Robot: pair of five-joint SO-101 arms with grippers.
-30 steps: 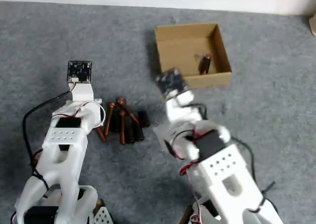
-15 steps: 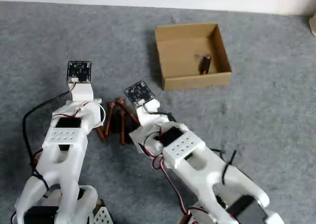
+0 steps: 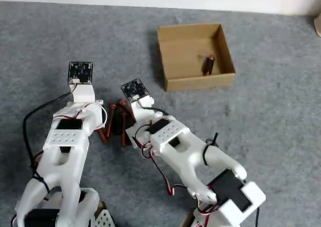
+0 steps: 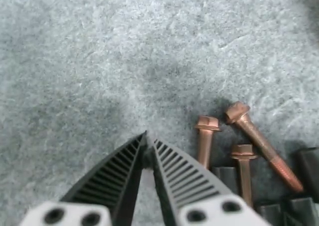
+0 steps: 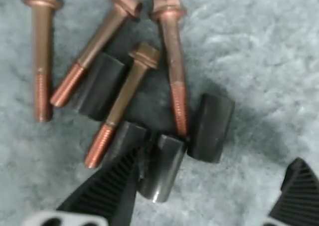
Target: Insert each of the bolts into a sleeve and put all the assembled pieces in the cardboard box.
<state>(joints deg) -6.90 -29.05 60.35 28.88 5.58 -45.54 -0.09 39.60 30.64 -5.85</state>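
Note:
Several copper bolts (image 5: 172, 61) and black sleeves (image 5: 212, 126) lie in a loose pile (image 3: 119, 123) on the grey carpet between the two arms. My right gripper (image 5: 218, 160) hangs open just over the pile, one finger (image 5: 112, 186) touching a sleeve (image 5: 162, 168), the other finger (image 5: 297, 183) off to the side over bare carpet. My left gripper (image 4: 147, 137) is shut and holds nothing, its tip above the carpet beside the bolt heads (image 4: 207, 123). The cardboard box (image 3: 173, 46) stands farther back, with one assembled piece (image 3: 208, 65) inside.
The right arm (image 3: 170, 137) stretches across the pile and hides much of it from above. The left arm (image 3: 65, 137) stands left of the pile. Grey carpet (image 3: 271, 117) spreads to the right and around the box.
The right arm has swung left from beside the box and now hovers over the bolt and sleeve pile. The left arm has kept still.

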